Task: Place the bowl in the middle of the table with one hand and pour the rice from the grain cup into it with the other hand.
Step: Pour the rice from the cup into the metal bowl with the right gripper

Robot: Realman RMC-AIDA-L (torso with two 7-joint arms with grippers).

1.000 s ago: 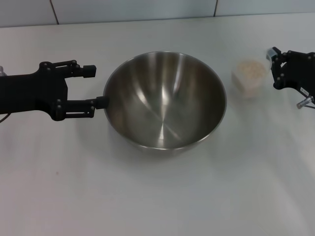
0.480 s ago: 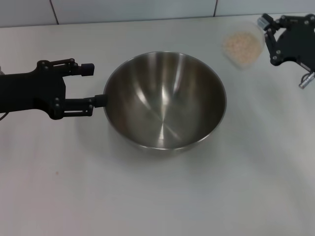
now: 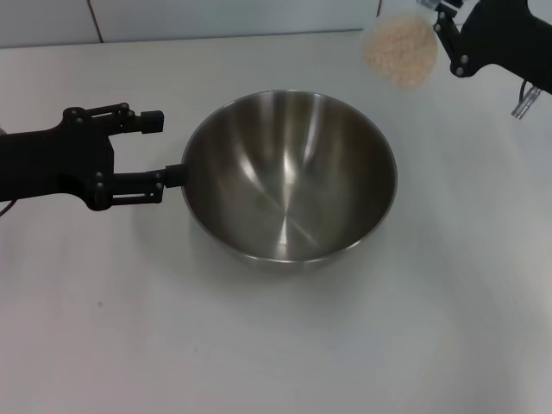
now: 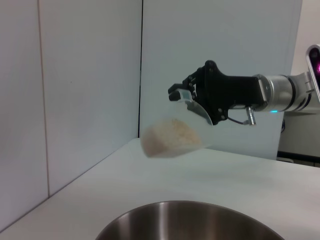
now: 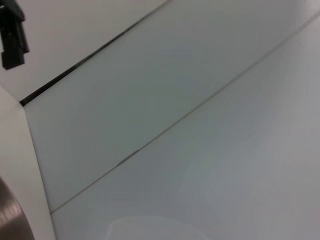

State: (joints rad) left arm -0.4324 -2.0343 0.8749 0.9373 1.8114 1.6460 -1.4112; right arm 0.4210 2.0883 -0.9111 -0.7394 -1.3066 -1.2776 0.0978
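Bowl point(image 3: 289, 177): round polished steel, deep reflective interior, sits mid-table point(image 3: 276, 345) on smooth white top.

L gripper point(image 3: 164, 151): black, fingers spread wide w/ one fingertip point(image 3: 174, 177) touching bowl's left rim, the other apart from it; not clamped.

R gripper point(image 3: 444, 30): black, raised at far right, closed on grain cup point(image 3: 401, 47). Cup: clear plastic, tilted, off table, beyond bowl's far-right rim. Rice point(image 3: 399, 50): pale beige grains inside cup.

Left wrist view only: cup point(image 4: 172, 135) seen side-on, airborne above tabletop, only partly tipped; grey wall panels behind. Right wrist view: wall panels, sliver of bowl edge point(image 5: 10, 215); cup not identifiable.

Open tabletop in front of bowl and to its right.
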